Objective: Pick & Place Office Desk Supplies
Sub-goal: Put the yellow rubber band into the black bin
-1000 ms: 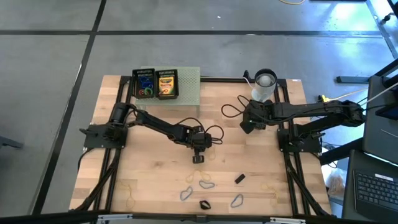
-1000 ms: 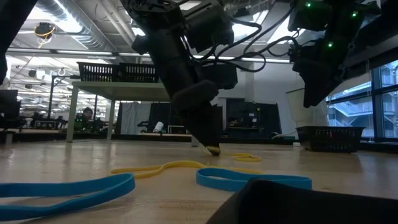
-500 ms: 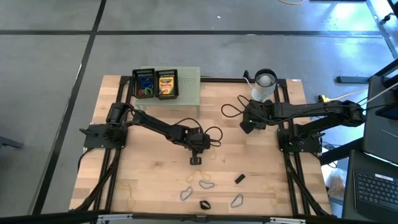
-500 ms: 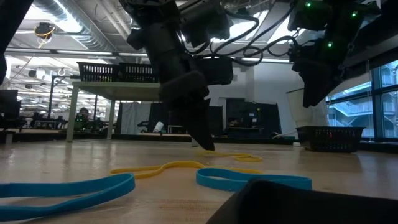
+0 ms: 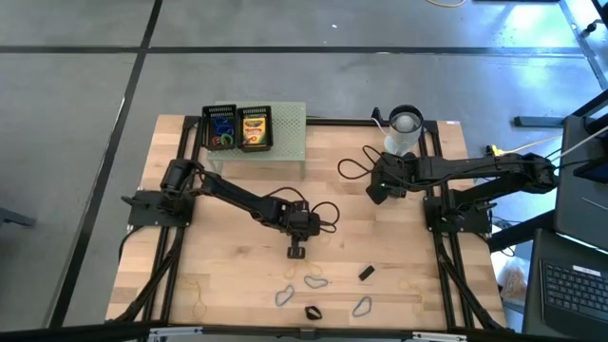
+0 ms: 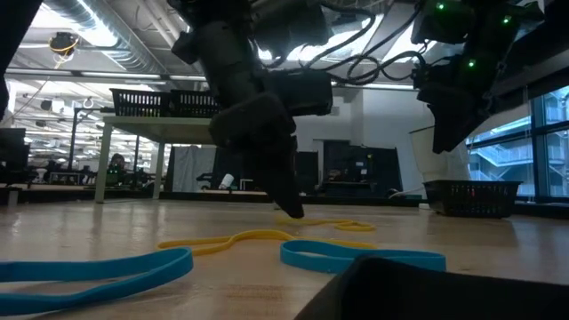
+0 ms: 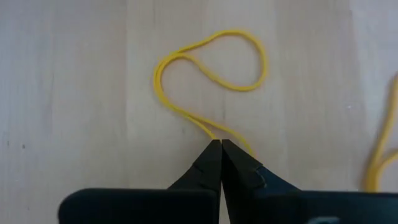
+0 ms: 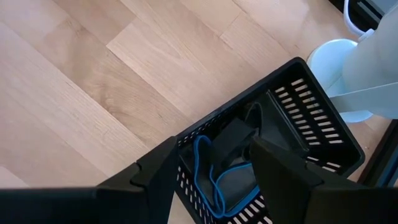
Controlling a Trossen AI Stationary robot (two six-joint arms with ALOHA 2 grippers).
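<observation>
A: The wooden tabletop (image 5: 237,285) is filling the middle of the high view. What is happening on it?

B: The left gripper (image 5: 296,252), at frame centre, is pinching a yellow rubber band (image 7: 211,68) with its fingers closed on one end; the loop is lying flat on the wood.

A: And the right gripper (image 5: 378,192)?

B: It is hovering at right of centre over a small black basket (image 8: 311,118), fingers spread, holding nothing.

A: Next move?

B: Probably lifting the band clear and carrying it to a container.

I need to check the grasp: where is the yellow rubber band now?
In the left wrist view the yellow rubber band lies on the wooden table, one end pinched in the shut left claw, near the table's middle.
</observation>
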